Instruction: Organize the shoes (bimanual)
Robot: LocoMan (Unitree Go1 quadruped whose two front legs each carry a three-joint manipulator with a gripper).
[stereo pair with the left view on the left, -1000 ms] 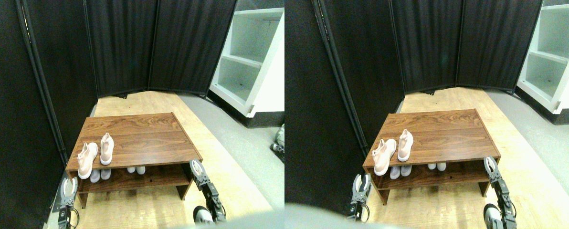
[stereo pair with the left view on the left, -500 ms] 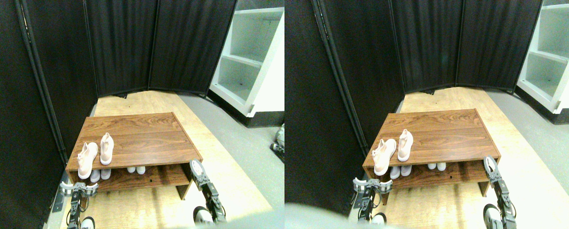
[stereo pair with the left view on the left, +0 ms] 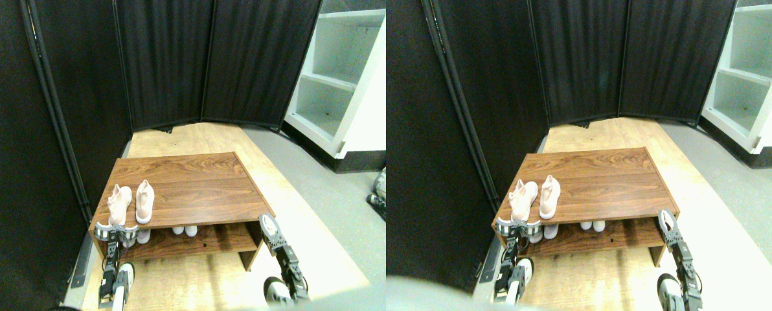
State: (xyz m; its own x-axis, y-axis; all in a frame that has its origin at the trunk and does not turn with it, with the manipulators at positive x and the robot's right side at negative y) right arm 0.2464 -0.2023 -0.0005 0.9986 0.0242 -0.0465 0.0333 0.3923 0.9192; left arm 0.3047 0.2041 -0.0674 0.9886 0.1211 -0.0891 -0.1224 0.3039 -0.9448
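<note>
You're looking at a bright, overexposed scene: the floor (stereo pair with the left view on the left: 295,214) right of the desk (stereo pair with the left view on the left: 185,181) glares pale yellow. Black curtains (stereo pair with the left view on the left: 166,58) behind it stay dim. Edges bow; everything looks slightly soft.

The wooden rack (stereo pair with the left view on the left: 192,188) had its top bare to the right and far of the pale pink shoes (stereo pair with the left view on the left: 130,204) at its near-left corner. The lower shelf (stereo pair with the left view on the left: 192,241) stood open on the right; white shoes (stereo pair with the left view on the left: 184,230) filled its left-middle. Black screens (stereo pair with the left view on the left: 68,97) closed the left and far sides; the floor (stereo pair with the left view on the left: 321,214) on the right lay open.
</note>
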